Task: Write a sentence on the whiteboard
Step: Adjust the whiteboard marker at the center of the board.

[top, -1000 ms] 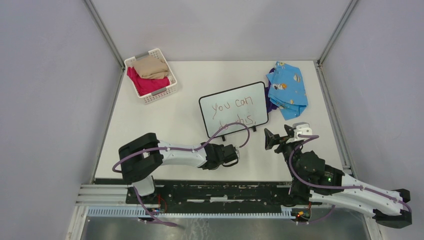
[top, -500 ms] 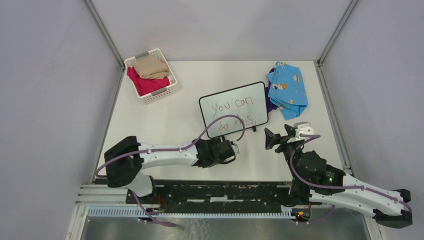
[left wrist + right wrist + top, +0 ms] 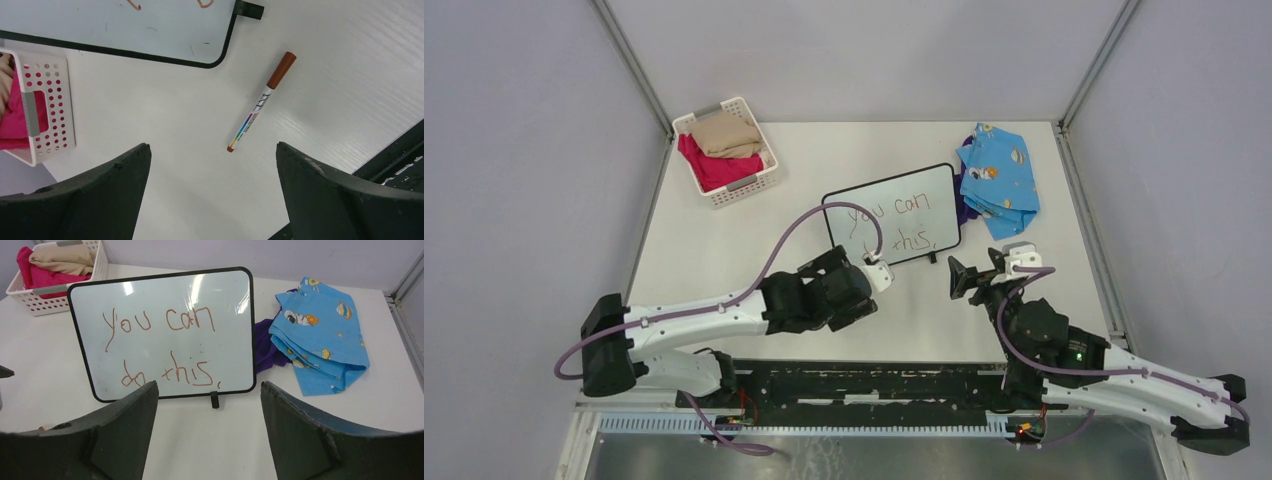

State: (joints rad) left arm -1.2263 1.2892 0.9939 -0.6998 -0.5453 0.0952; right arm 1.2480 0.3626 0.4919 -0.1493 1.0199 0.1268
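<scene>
The whiteboard (image 3: 892, 215) stands on its feet at mid-table, with "you can do this," written on it in brown; it fills the right wrist view (image 3: 165, 335). A brown-capped marker (image 3: 262, 102) lies free on the table beside the board's lower corner (image 3: 220, 60); in the top view my arm hides it. My left gripper (image 3: 212, 146) hangs open above the table just short of the marker's tail, and is seen from above in front of the board (image 3: 839, 295). My right gripper (image 3: 976, 268) is open and empty, facing the board (image 3: 208, 385) from a short distance.
A white basket (image 3: 727, 152) of folded clothes sits at the back left, its corner showing in the left wrist view (image 3: 47, 110). A blue printed cloth (image 3: 999, 180) over a purple one lies right of the board. The black rail (image 3: 874, 385) runs along the table's near edge.
My left arm has swung, carrying its gripper up from the table, and its jaws have spread wide. The marker lies loose on the table. The right arm barely moved.
</scene>
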